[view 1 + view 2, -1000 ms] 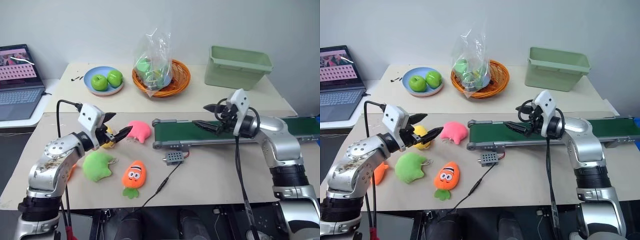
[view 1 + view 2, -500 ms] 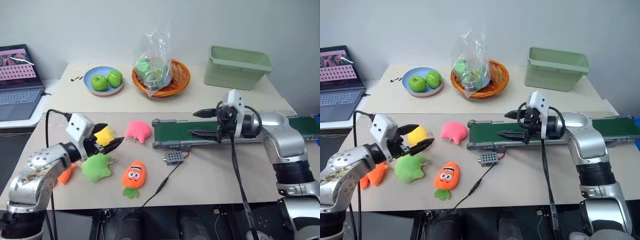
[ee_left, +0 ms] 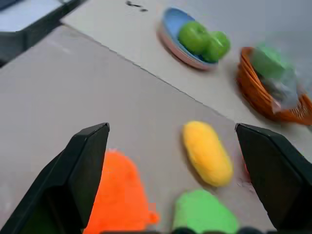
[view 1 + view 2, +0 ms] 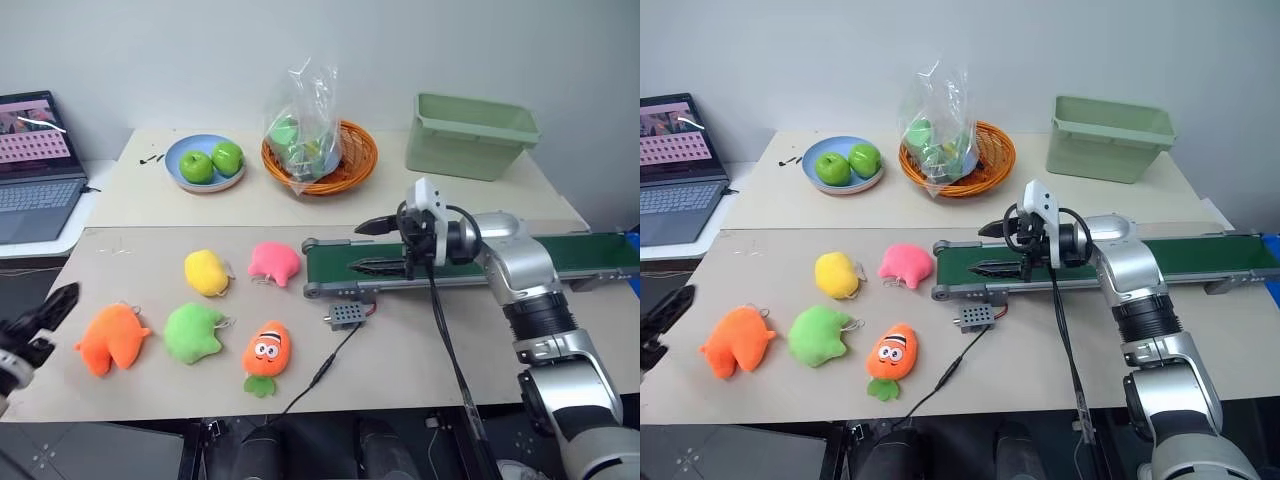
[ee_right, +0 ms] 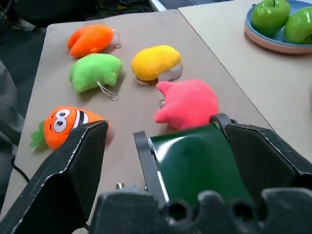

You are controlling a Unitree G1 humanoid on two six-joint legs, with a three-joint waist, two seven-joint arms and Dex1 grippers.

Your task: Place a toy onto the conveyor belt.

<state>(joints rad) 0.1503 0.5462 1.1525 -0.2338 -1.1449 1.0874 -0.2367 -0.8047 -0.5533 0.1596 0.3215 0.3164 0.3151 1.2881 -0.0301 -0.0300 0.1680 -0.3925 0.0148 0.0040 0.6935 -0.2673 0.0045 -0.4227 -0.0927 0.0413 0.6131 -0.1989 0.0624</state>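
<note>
Left gripper [image 4: 40, 318] withdrawn; toy [image 4: 110, 338] lobes toward near table edge.

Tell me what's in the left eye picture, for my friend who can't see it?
Five soft toys lie on a table: a plain orange toy, a green one, a yellow one, a pink one and an orange carrot with eyes. The robot's right hand is open over the dark-green conveyor belt. Its left hand, also open, is beside the orange toy.
</note>
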